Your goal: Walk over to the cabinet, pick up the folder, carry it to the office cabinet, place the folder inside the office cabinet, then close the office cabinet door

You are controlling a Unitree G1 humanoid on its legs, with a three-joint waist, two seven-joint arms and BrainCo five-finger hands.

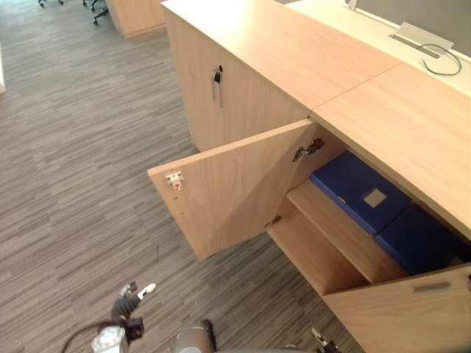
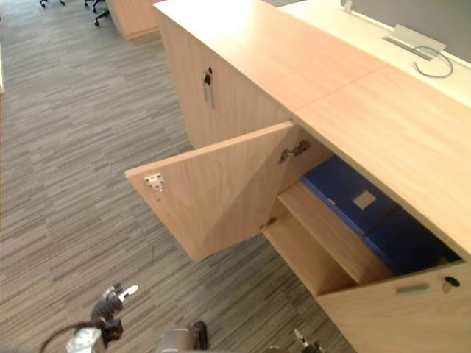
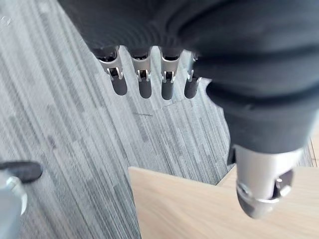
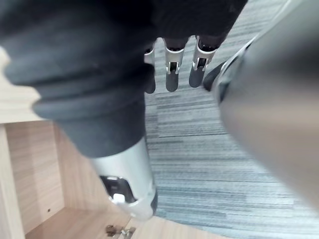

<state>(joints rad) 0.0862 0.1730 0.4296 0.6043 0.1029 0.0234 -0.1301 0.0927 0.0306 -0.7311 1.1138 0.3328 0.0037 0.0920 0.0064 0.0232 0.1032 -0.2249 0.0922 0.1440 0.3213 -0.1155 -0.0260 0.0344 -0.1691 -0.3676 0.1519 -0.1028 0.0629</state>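
Note:
A blue folder point(image 1: 360, 191) lies flat on the upper shelf point(image 1: 335, 232) inside the open wooden office cabinet point(image 1: 412, 125). A second blue folder point(image 1: 416, 239) lies right beside it, partly under the cabinet top. One cabinet door stands open: the left door point(image 1: 228, 191) swings out over the carpet, and the right door point(image 1: 412, 309) is closed, low at the right. My left hand point(image 3: 144, 79) hangs over the carpet near the left door's edge point(image 3: 199, 204), fingers straight, holding nothing. My right hand point(image 4: 172, 74) hangs by the cabinet's lower compartment point(image 4: 45, 174), also open and holding nothing.
A closed cabinet with a metal handle point(image 1: 217, 84) adjoins on the left. Behind the cabinets a pale desk carries a grey box and a looped cable point(image 1: 441, 62). Striped grey carpet point(image 1: 81, 162) spreads to the left, with chair bases point(image 1: 96, 9) far off.

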